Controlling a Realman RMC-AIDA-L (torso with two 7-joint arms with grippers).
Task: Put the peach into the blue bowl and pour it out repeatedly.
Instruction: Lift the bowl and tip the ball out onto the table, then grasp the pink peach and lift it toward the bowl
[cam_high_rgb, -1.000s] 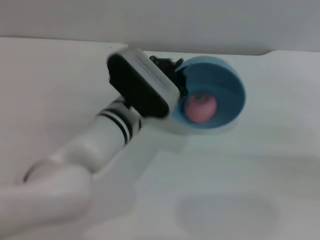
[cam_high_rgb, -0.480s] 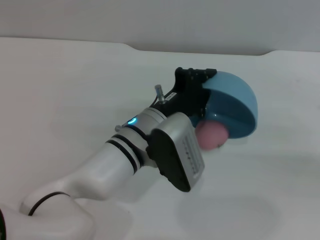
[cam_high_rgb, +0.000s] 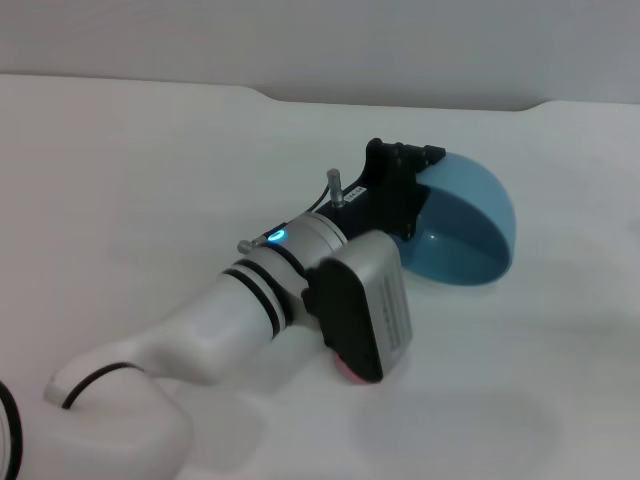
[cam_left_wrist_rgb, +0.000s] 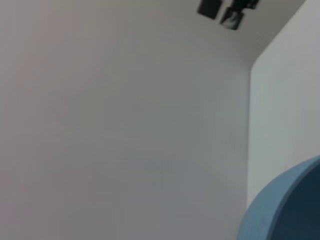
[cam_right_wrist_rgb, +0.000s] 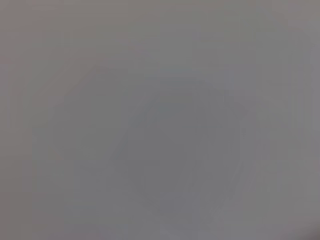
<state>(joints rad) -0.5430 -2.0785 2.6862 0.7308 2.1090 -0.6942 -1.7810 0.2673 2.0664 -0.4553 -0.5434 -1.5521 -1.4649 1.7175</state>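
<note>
The white bench (cam_high_rgb: 130, 170) spreads under me, and my left arm (cam_high_rgb: 230, 310) reaches across it from low on my left, forearm slanting up and away, wrist rolled over so the camera box hangs on the underside. At its end my left claw (cam_high_rgb: 398, 196) is clamped on the near rim of the blue bowl (cam_high_rgb: 470, 225), which is tipped hard over, its mouth facing down and toward me and its dome turned up beyond the claw; my wrist camera catches only an edge of that rim. The bowl looks empty. The peach (cam_high_rgb: 347, 372) is out, showing only as a pink sliver on the bench below my wrist, nearly hidden behind the camera box, well back from the claw toward my body. My worry is that it sits right under my forearm: if I lower or swing the wrist while righting the bowl, I could knock it rolling across the smooth bench. My right claw is out of sight.
</note>
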